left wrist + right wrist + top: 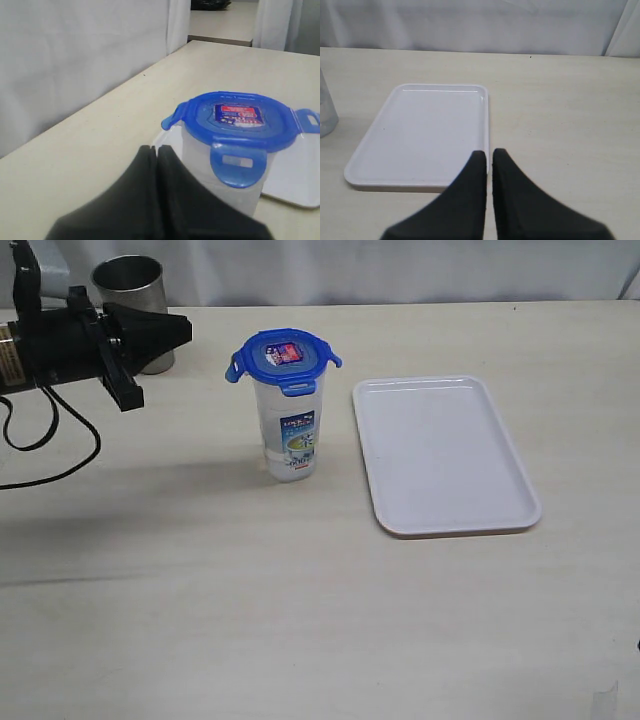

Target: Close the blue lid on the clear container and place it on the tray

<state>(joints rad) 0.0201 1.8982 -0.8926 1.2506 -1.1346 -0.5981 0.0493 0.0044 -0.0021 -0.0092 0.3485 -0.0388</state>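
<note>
the clear container (288, 435) stands upright on the tabletop (300, 620) with its long axis vertical. its printed label faces the exterior camera. in that view it is just left of the tray (445, 455), apart from it and not on it. the blue lid (283, 358) sits flat on top with the sticker up; its side flaps stick outward and the near flap hangs down over the rim. the tray lies flat, its long side running away from the camera.

a steel cup (130, 285) behind the left arm shows in the exterior view only. the left claw (188, 330) is pressed closed on nothing, about at lid height. its tip aims at the lid with a gap between. the right claw (489, 156) shows only in its own wrist view — tips together, empty, pointing at the tray.
</note>
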